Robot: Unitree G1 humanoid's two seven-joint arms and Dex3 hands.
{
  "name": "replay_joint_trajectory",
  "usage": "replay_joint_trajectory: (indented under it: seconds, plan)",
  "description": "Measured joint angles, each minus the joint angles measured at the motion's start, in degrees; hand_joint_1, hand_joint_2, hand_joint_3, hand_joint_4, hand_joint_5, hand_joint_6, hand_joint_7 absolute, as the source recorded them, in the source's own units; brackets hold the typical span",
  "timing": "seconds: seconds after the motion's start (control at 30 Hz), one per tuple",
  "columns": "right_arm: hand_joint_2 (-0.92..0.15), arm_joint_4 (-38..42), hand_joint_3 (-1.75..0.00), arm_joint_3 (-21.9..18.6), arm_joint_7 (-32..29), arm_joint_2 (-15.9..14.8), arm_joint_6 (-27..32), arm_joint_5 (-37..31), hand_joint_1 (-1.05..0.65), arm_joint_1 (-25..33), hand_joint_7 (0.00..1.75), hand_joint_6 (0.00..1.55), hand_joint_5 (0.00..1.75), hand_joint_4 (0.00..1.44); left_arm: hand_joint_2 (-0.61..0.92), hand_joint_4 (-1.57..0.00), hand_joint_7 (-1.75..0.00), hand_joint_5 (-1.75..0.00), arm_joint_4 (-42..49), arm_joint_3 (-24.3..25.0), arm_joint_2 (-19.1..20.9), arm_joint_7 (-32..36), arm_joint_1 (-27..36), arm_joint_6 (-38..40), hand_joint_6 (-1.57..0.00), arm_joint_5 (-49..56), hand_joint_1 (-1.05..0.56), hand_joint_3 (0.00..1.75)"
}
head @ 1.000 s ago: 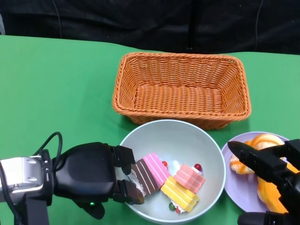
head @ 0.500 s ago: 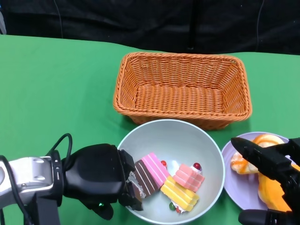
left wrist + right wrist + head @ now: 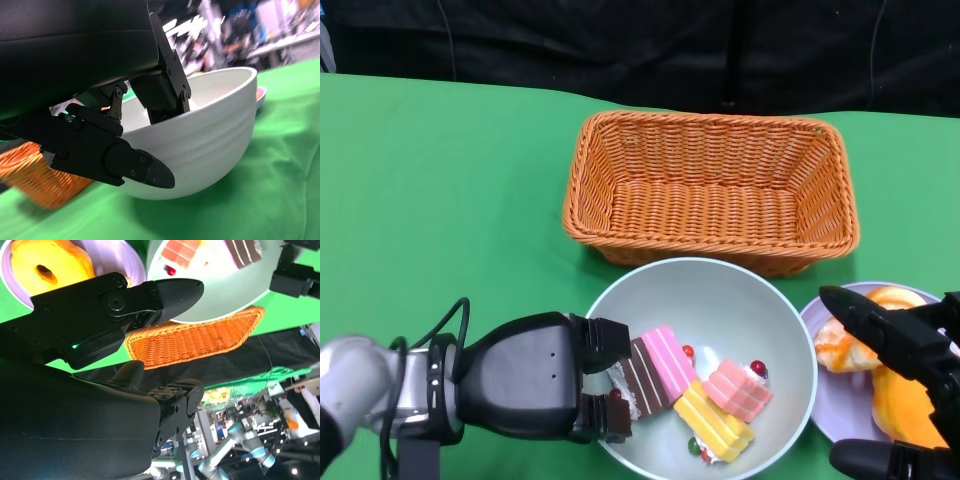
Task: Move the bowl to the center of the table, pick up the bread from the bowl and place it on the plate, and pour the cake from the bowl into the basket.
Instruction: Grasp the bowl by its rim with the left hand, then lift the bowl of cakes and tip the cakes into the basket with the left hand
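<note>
Your left robot hand (image 3: 535, 378) grips the bowl (image 3: 740, 300) by its near-left rim, fingers inside and thumb under the outer wall. The bowl sits mid-tabletop (image 3: 440, 200), just in front of the basket (image 3: 710, 190), with four cake pieces (image 3: 705, 385) inside. The bread (image 3: 880, 370) already lies on the plate (image 3: 832, 400), touching the bowl's right side. Your right robot hand (image 3: 895, 350) hovers over the plate, fingers apart, holding nothing. So you're likely on the pour step. Next: lift the bowl, carry it over the basket, and tip it away from you. Watch that rim grip; it could slip as you tilt.
</note>
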Motion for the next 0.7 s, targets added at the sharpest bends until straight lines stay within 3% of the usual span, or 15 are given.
replay_joint_trajectory:
  seconds: [0.2, 0.53, 0.63, 0.7]
  plan:
    - [-0.92, -0.28, -0.29, 0.11, -3.59, 1.64, -0.02, 1.72, -0.65, 2.11, 0.16, 0.45, 1.04, 0.22, 0.87, -0.88, -1.29, -1.75, 3.59, -6.62, -0.94, 11.88, -2.85, 4.83, -0.8, 2.31, -0.35, 0.01]
    - [-0.92, -0.3, -0.34, 1.04, -10.86, 4.25, -0.5, 5.06, -0.63, 4.77, 0.3, 0.48, 1.15, 0.28, 0.9, -0.93, -1.48, -1.75, -3.82, -7.2, 6.06, 14.55, -3.25, 4.16, -0.78, -0.49, -0.27, 0.02]
    - [-0.92, -0.29, -0.38, 1.09, -12.82, 4.75, -0.55, 6.08, -0.59, 5.69, 0.68, 0.3, 1.23, 0.22, 0.91, -0.92, -1.51, -1.75, -5.86, -6.37, 7.89, 14.22, -2.71, 2.87, -0.78, -2.65, -0.25, 0.02]
    - [-0.92, -0.28, -0.37, 0.86, -14.4, 5.02, -0.7, 7.01, -0.57, 6.43, 0.78, 0.27, 1.25, 0.21, 0.91, -0.92, -1.53, -1.75, -7.61, -5.36, 9.22, 13.57, -2.14, 1.82, -0.77, -4.42, -0.24, 0.03]
